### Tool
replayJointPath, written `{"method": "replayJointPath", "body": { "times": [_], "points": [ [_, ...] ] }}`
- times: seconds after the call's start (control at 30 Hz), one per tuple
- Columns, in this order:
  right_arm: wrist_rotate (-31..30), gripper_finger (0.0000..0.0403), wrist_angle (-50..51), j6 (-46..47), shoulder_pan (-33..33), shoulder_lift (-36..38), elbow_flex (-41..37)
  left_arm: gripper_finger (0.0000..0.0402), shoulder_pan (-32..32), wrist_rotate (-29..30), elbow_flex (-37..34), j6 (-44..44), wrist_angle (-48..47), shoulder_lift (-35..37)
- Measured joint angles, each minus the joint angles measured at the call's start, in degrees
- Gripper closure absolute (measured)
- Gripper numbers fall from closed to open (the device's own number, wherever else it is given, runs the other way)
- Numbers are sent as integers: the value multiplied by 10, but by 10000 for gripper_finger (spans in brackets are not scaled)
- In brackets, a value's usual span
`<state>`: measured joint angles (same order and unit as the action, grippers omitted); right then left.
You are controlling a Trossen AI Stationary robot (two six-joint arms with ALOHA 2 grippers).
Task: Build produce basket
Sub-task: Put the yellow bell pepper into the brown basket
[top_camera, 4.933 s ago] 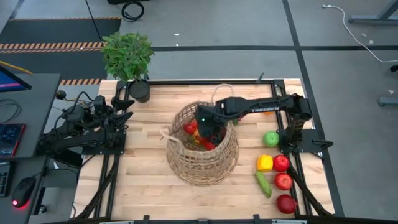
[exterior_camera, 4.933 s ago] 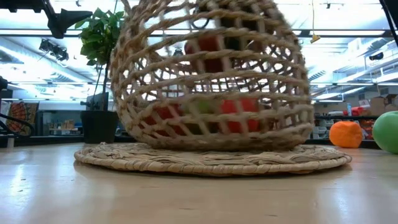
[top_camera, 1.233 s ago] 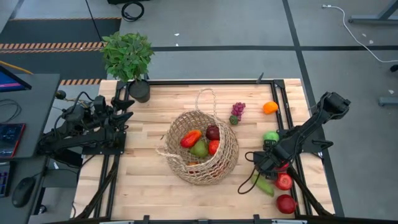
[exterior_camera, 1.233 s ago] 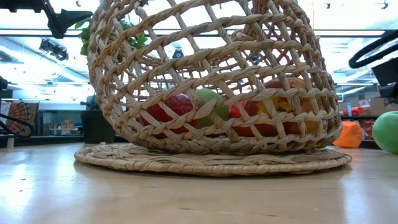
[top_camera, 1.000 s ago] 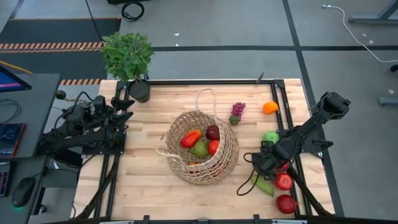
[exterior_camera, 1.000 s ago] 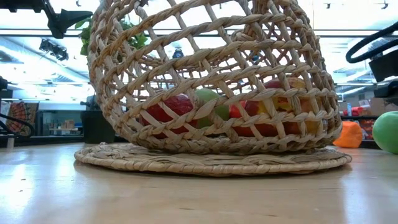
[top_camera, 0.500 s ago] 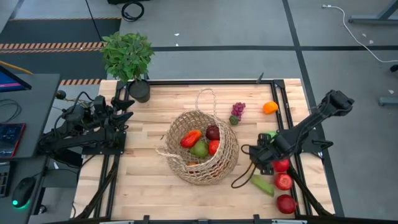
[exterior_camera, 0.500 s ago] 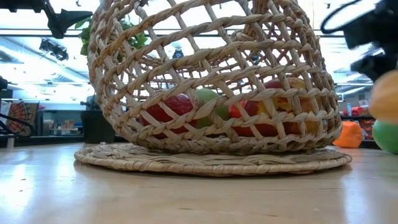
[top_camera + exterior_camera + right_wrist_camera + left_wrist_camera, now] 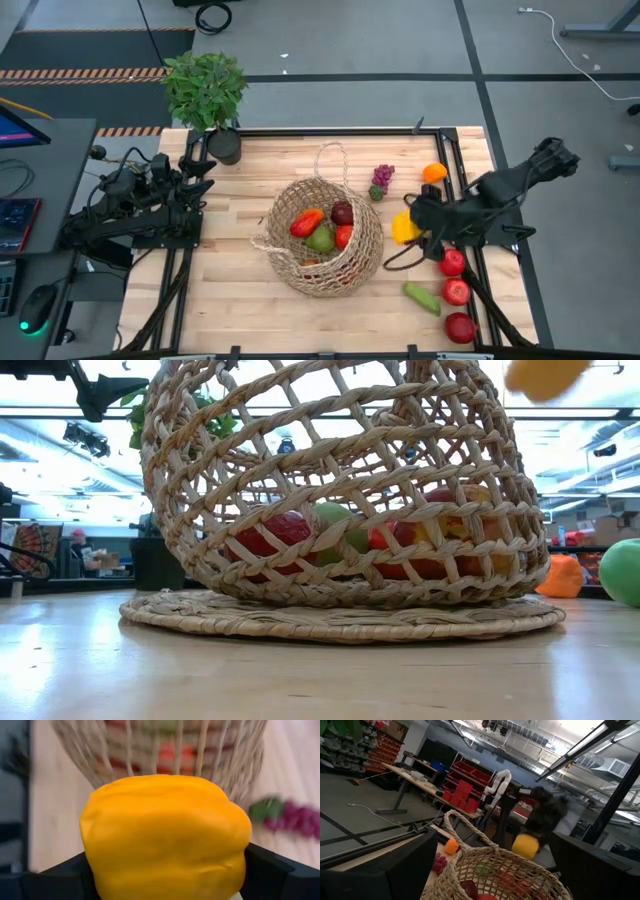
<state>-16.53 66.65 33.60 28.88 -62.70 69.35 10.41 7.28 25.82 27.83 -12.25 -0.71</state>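
Yellow pepper carried to basket
The round yellow plastic pepper [image 9: 404, 228] is held in the right hand [image 9: 412, 226], just beside the big tan wicker basket [image 9: 325, 240]. It could be dropped on the wooden tabletop [image 9: 230, 290] if let go too soon.

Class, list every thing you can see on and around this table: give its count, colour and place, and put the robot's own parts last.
basket: one, tan wicker, table centre, holding red, green and dark produce.
yellow pepper: one, gripped, just right of the basket.
grapes: one purple bunch, behind the basket.
orange: one, far right.
red apples: three, right edge.
cucumber: one, green, near right.
potted plant: one, green, far-left corner.
left end effector: open, parked left.
right end effector: shut on the pepper.
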Motion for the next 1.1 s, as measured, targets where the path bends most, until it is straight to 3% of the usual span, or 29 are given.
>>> {"method": "replayJointPath", "body": {
  "times": [0.2,0.4,0.67,0.8,1.1],
  "points": [
    [-38,69,-101,-40,0,23,76,12,0,0,0,0,0,0],
    [-33,69,-256,-74,0,32,83,12,0,0,0,0,0,0],
    [-13,69,-387,-83,0,0,83,12,0,0,0,0,0,0],
    [20,69,-410,-82,0,-2,83,12,0,0,0,0,0,0],
    [18,69,-422,-77,-27,-7,82,12,0,0,0,0,0,0]
  ]
}}
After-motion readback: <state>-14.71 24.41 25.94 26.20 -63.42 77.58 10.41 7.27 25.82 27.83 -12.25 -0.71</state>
